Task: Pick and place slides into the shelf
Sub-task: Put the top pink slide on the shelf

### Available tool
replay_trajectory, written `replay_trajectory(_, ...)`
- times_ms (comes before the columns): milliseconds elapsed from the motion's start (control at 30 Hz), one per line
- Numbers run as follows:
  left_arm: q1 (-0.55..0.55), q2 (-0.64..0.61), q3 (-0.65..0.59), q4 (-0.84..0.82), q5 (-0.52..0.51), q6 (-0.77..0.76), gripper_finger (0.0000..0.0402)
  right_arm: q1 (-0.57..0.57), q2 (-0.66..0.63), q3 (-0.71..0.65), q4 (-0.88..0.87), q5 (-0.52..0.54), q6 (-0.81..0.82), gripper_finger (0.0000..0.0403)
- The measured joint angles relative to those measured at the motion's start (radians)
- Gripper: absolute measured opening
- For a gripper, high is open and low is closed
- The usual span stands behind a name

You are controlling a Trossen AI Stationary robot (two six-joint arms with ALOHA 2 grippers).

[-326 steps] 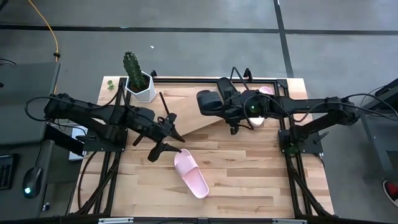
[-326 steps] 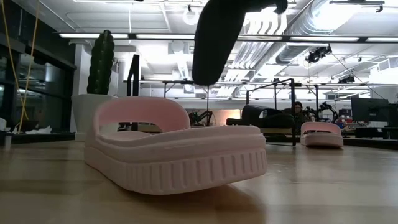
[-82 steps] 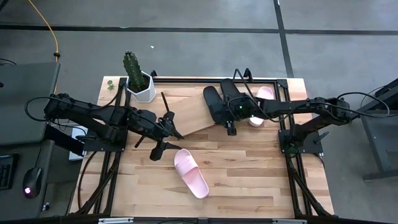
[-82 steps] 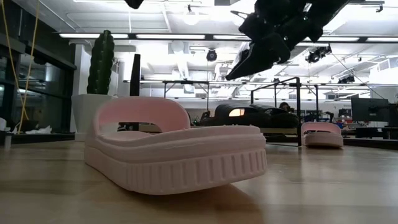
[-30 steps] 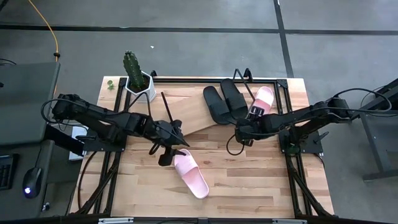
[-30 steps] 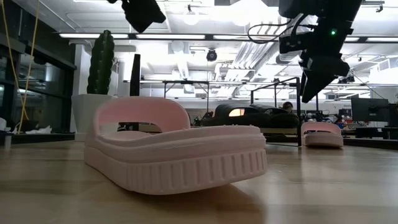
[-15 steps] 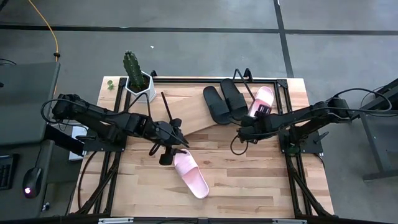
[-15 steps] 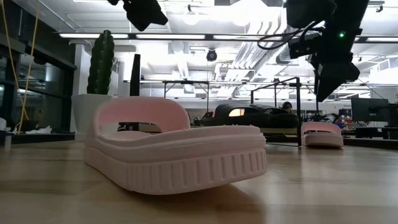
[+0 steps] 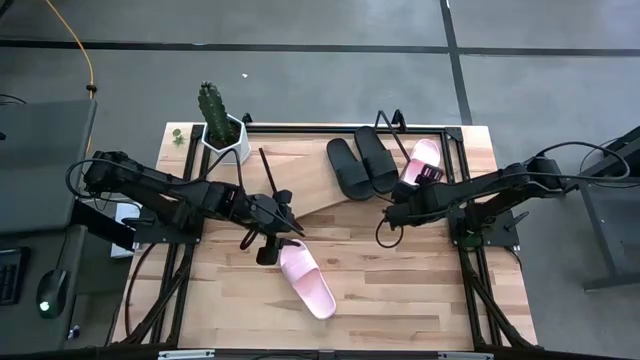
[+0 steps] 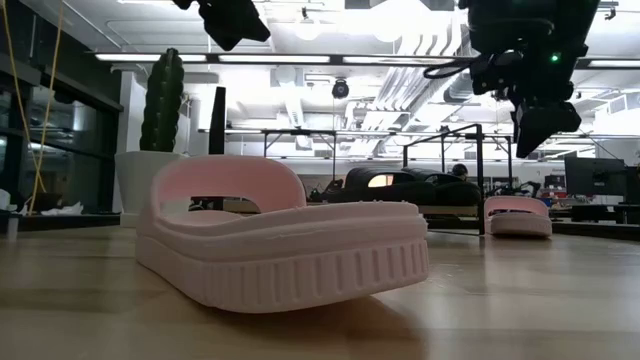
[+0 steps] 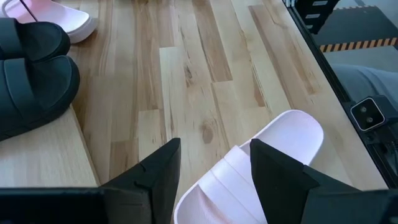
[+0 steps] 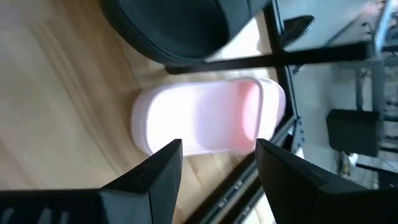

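Already both black slides (image 9: pixel 362 163) lay side by side on the shelf (image 9: pixel 310 180); one pink slide (image 9: pixel 420 160) lay beside them, another (image 9: pixel 306 278) on the table (image 9: pixel 400 290). My left gripper (image 9: pixel 268 240) and right gripper (image 9: pixel 395 215) hovered apart-fingered, empty.

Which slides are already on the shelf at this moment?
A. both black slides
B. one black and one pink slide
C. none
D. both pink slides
A: the high view shows the two black slides side by side on the shelf, while one pink slide lies on the table near the left end effector and the other pink slide sits beside the shelf.
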Motion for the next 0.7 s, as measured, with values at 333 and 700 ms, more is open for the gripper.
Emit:
replay_trajectory(333,0.0,0.0,0.0,-0.001,0.0,0.0,0.0177,0.076,-0.016,0.0,-0.132,0.072,0.103,0.0193)
replay_trajectory(700,0.0,0.0,0.0,0.0,-0.003,-0.002,0.0177,0.341,-0.298,0.0,-0.185,0.233,0.327,0.0193)
